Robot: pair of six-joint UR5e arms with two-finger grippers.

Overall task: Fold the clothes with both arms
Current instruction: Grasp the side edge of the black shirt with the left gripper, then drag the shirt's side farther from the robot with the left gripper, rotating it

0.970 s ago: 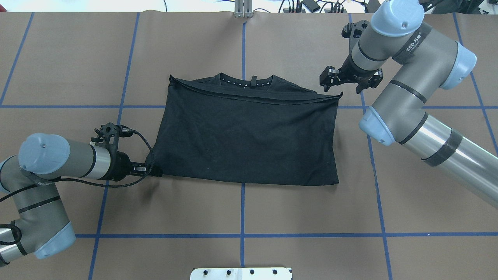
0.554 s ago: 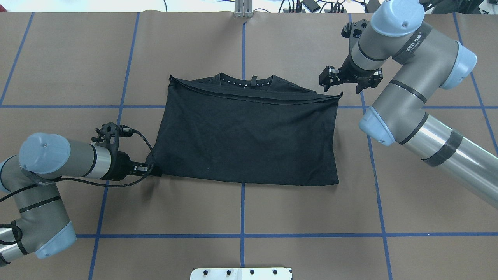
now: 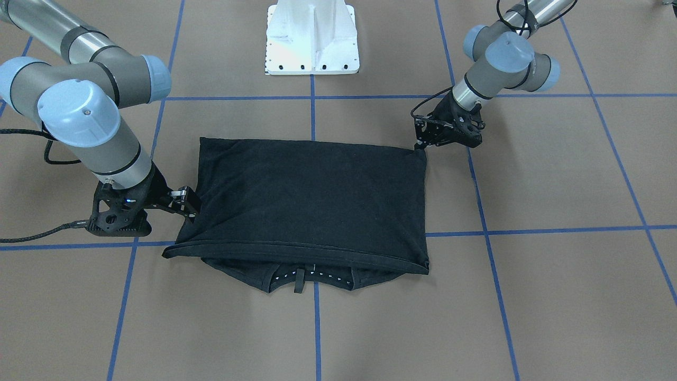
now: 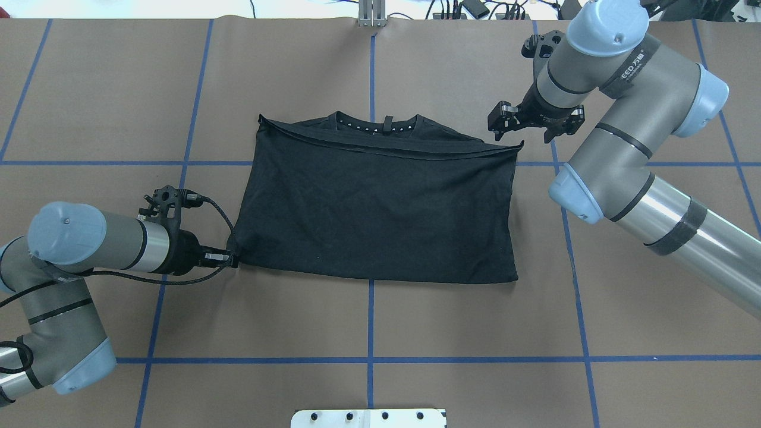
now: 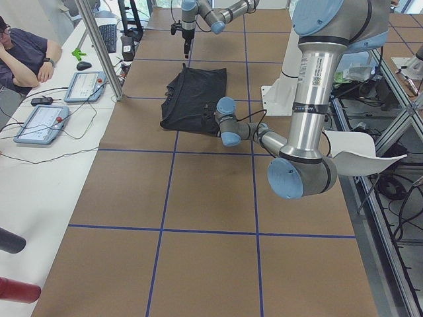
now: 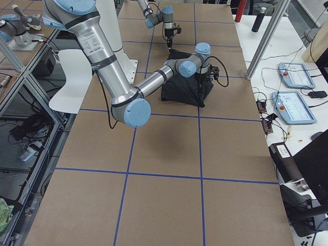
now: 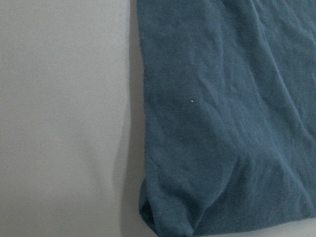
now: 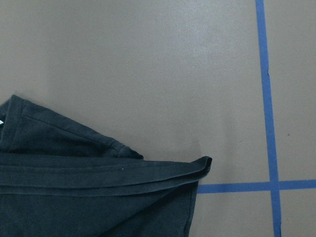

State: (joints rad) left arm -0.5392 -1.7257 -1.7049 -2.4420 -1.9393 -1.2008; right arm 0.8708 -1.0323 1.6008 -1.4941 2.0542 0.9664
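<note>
On brown paper table [image 4: 416,333] with blue tape lines: folded black short-sleeved cotton T-shirt [image 4: 380,208]. Over its far right corner, right black two-finger gripper [image 4: 523,132], fingers [image 4: 498,122] spread wide. At near left corner, left black two-finger gripper [image 4: 229,259], maybe pinching cloth; cannot tell.

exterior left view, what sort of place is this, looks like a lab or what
Most likely a robotics lab. A left arm and a right arm stand at a taped-off table, and the side bench holds control tablets, with a person seated by it.
</note>
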